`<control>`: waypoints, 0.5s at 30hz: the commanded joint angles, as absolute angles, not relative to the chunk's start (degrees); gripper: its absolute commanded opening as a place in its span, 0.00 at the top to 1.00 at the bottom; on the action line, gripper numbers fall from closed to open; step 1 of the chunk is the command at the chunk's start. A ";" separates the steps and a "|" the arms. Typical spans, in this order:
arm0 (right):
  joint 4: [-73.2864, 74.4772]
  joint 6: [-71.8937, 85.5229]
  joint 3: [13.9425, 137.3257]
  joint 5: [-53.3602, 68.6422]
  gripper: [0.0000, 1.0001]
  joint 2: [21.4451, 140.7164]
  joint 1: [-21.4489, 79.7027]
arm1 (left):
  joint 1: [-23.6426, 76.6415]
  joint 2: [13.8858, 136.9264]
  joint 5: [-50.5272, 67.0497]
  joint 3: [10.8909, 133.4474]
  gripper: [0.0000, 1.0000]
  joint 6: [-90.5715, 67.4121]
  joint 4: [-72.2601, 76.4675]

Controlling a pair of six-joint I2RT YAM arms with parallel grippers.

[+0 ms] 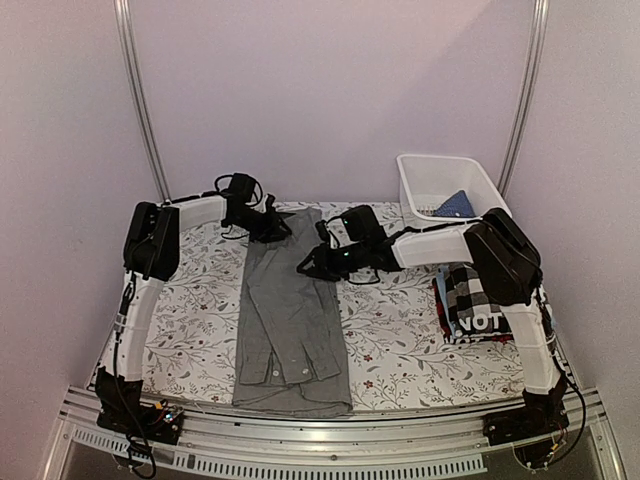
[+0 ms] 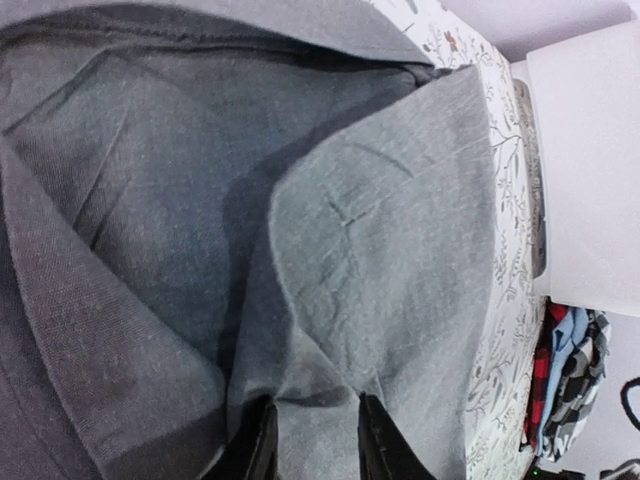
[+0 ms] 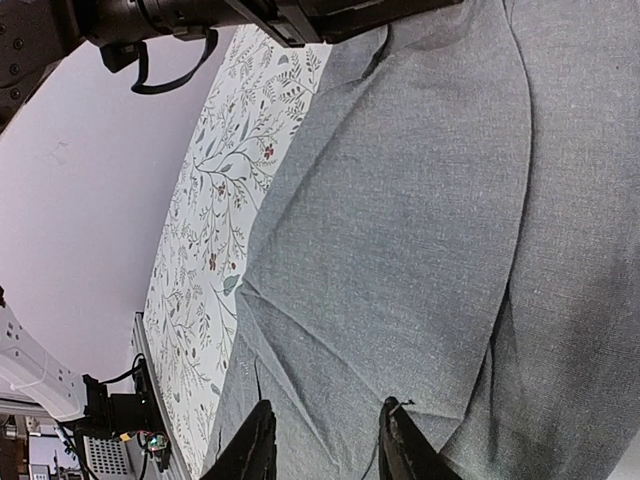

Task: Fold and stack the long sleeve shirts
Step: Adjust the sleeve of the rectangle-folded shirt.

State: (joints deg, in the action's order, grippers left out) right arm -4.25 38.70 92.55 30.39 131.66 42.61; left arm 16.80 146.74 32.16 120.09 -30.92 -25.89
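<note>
While the grey shirt [image 1: 290,320] lies 12 to 6, folded lengthwise only, cross-folds remain; stack [image 1: 470,300] at 3 o'clock. Left gripper [image 2: 315,412], right gripper [image 3: 327,412] at its 12 end: fingers apart over cloth, can't tell if gripping.

We see a counter [image 1: 200,330] covered in a white cloth printed with grey leafy sprigs and small red flowers. At its far right corner stands a white plastic basket [image 1: 412,195] with smooth walls. Two metal poles [image 1: 140,100] rise against the pale wall [image 1: 330,90]. An aluminium rail [image 1: 330,432] runs along the near edge.
</note>
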 commanded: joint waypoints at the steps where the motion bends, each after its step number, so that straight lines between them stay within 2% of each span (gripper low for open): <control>1: -5.23 38.67 94.11 32.02 0.67 132.28 41.36 | 16.27 142.26 32.17 121.25 0.68 -28.04 -25.97; 7: -5.43 39.35 103.43 36.19 0.68 137.89 39.27 | 16.22 131.30 31.58 111.36 0.63 -28.22 -20.80; 15: -9.79 47.66 123.89 38.73 0.76 152.33 35.60 | 15.84 124.02 34.08 93.16 0.69 -30.94 -15.30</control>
State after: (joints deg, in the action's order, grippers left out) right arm -6.81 42.00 115.26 37.08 145.25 37.58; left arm 16.64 124.60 32.73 100.14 -29.89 -18.37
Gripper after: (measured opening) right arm 0.268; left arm 0.327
